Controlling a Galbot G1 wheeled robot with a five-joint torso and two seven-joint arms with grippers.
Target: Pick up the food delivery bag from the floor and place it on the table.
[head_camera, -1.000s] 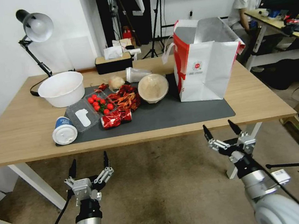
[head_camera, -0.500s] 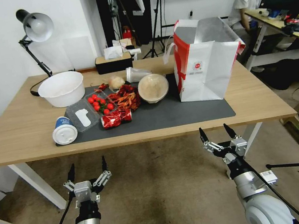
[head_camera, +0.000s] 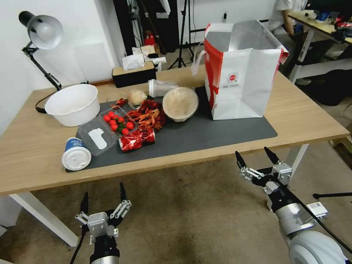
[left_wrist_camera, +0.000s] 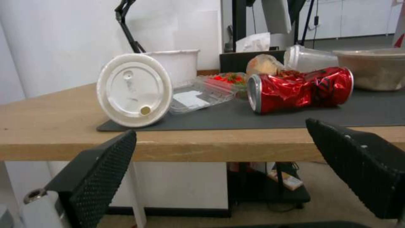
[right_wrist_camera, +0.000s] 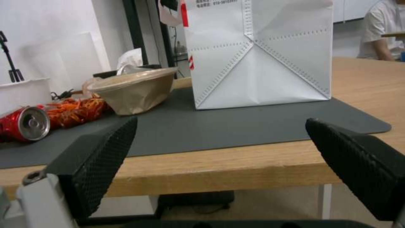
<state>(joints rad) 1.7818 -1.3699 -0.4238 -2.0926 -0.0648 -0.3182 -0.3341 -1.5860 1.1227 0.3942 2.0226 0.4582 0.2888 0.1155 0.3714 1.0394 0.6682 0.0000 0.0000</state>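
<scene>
Both pincers, left (head_camera: 102,195) and right (head_camera: 253,156), hung wide apart and empty below the light-wood tabletop (head_camera: 23,156).
Large white-and-red paper delivery bag (head_camera: 238,76) stood upright on the dark grey mat (head_camera: 211,134), apparently already placed.

Some legible text on the bag.

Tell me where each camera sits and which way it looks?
Head view: high up, looking down at the light-wood table and white-and-red paper bag; left gripper and right gripper below, both open.
Left wrist view: at table-edge height, facing the crushed red can; own fingers frame it.
Right wrist view: same height, facing the bag.
Both wrist views share the can.
</scene>
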